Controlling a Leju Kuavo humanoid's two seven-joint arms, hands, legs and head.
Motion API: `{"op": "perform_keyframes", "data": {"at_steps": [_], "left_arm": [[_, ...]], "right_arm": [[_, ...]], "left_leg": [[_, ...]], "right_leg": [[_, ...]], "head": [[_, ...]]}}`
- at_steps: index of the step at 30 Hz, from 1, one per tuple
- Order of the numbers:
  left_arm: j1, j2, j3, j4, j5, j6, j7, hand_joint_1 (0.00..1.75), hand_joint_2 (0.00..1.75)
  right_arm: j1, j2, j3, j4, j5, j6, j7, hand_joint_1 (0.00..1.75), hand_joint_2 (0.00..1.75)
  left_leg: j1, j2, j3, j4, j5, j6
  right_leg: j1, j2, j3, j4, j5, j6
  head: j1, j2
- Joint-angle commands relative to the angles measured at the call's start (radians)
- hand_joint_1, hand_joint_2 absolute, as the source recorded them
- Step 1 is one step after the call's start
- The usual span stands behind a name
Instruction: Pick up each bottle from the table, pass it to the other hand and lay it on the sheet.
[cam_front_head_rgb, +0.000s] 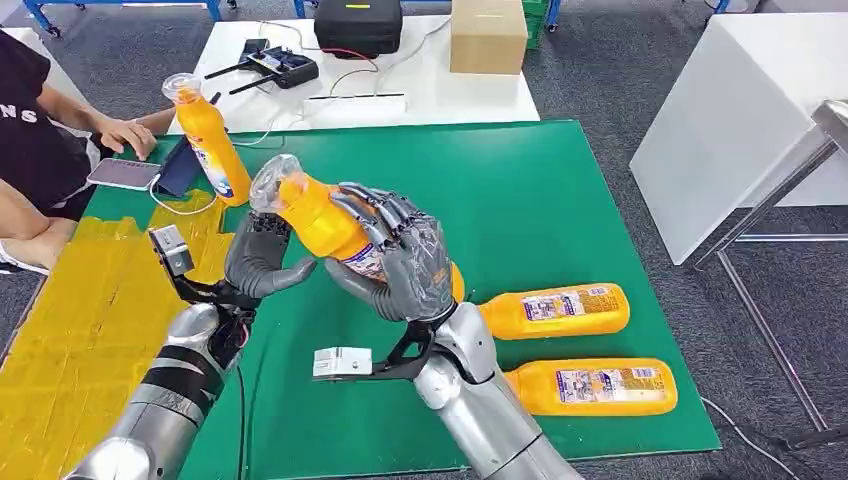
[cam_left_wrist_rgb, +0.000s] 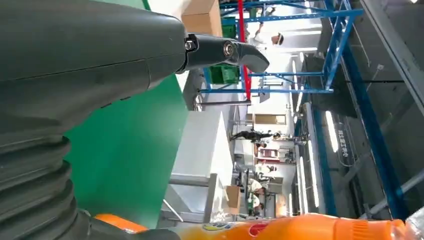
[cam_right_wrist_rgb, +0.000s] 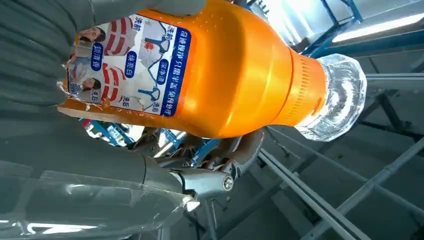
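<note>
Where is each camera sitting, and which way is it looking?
Head view: high on the robot, looking down at the green table; both silver arms show, right hand gripping the orange bottle, left hand beside it.
Left wrist view: behind the left hand, facing the room.
Right wrist view: behind the right hand, facing the bottle's label.
All three share that bottle.

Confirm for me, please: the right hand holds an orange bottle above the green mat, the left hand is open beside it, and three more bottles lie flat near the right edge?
Not quite: two bottles lie flat near the mat's right edge, as the head view shows. A third bottle stands upright near the far left. The rest holds: the right hand grips the orange bottle above the green mat, with the left hand open beside it.
</note>
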Motion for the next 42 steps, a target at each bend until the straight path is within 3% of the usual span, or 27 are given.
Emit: {"op": "perform_keyframes", "data": {"at_steps": [1,10,15,22,30,42], "left_arm": [[-0.052,-0.008,0.007,0.079,-0.001,0.0,0.001,0.0,1.75],[-0.048,-0.002,0.017,0.084,0.0,-0.006,0.001,0.0,1.75],[-0.047,-0.001,0.022,0.079,-0.002,-0.006,0.002,0.0,1.75],[-0.013,0.011,0.038,0.054,0.001,-0.012,-0.003,0.0,1.75],[-0.027,-0.003,-0.038,0.014,0.014,-0.081,-0.006,0.0,1.75],[-0.07,-0.025,-0.145,0.022,0.096,-0.145,0.012,0.0,1.75]], "right_arm": [[-0.042,-0.035,-0.032,0.003,0.004,-0.029,0.006,1.75,1.75],[-0.035,-0.032,-0.098,-0.011,0.023,-0.029,-0.004,1.75,1.75],[-0.031,0.015,-0.259,0.01,0.112,-0.029,-0.015,1.75,1.75],[-0.071,-0.085,-0.367,0.046,-0.151,-0.005,-0.023,1.75,1.75],[-0.148,-0.09,-0.457,0.167,-0.236,0.071,-0.069,1.75,1.75],[-0.21,-0.026,-0.39,0.33,-0.19,0.103,-0.124,1.75,1.75]], "left_leg": [[0.001,-0.001,0.001,0.0,0.0,0.0],[0.0,-0.001,0.0,0.0,0.0,0.0],[0.001,-0.002,0.0,0.0,0.0,-0.001],[0.001,-0.002,0.002,0.0,0.0,0.0],[-0.001,-0.002,0.001,0.001,0.0,0.0],[0.0,-0.001,0.001,0.001,0.0,-0.001]], "right_leg": [[0.001,-0.002,0.001,0.0,0.0,0.0],[0.0,-0.001,0.001,0.0,0.0,0.0],[0.001,-0.002,0.002,0.0,-0.001,0.0],[0.001,-0.003,0.004,-0.002,0.0,0.0],[0.0,-0.002,0.002,0.0,0.0,0.0],[0.0,-0.002,0.001,0.0,0.0,0.0]], "head": [[0.0,0.0],[0.0,0.0],[0.0,0.0],[0.0,0.0],[0.0,0.0],[0.0,0.0]]}}
